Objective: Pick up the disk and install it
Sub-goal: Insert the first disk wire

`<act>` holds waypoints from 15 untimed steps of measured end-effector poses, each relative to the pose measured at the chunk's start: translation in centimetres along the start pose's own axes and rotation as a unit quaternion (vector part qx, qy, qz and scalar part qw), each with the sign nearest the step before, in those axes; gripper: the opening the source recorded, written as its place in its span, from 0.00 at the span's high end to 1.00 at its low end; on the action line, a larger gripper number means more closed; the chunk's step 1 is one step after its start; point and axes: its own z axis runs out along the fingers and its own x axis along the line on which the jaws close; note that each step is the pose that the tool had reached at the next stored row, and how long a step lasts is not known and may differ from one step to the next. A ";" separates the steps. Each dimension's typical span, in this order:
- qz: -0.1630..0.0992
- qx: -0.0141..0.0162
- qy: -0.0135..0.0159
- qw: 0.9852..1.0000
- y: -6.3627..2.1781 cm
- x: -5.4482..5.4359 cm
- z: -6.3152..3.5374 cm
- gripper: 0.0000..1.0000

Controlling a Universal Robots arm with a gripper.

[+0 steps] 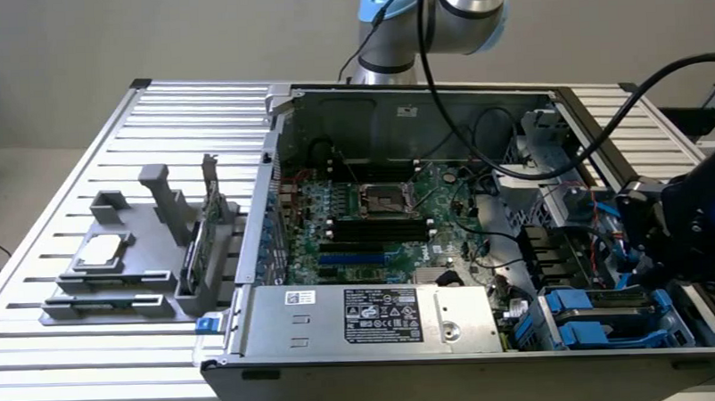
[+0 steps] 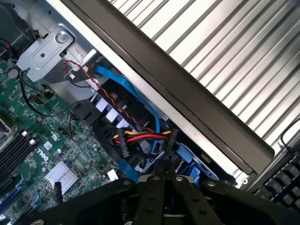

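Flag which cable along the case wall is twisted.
The thin red-and-black wire: its two strands spiral round each other. The blue cable is a flat ribbon, and the yellow-red-black bundle runs in parallel strands.

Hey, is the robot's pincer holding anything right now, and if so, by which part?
Nothing seems held. The pincer is shut on itself, above the blue-railed disk in the computer case; whether it touches the disk cannot be told.

Open case (image 1: 273, 168) sits on the slatted table (image 1: 152, 110). Fixture (image 1: 111, 298) beside it on the exterior view's left, chip (image 1: 101, 251) on top. Inside: motherboard (image 1: 370, 209) behind power supply (image 1: 374, 314). Disk (image 1: 606, 315) in the bay at the exterior view's right, gripper (image 1: 644, 269) just above.
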 end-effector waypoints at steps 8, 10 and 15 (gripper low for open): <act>0.009 0.008 0.006 1.000 0.23 -0.2 0.04 0.88; 0.011 0.009 0.007 1.000 0.27 -0.3 0.05 0.82; 0.021 0.011 0.007 1.000 0.30 -0.3 0.23 0.64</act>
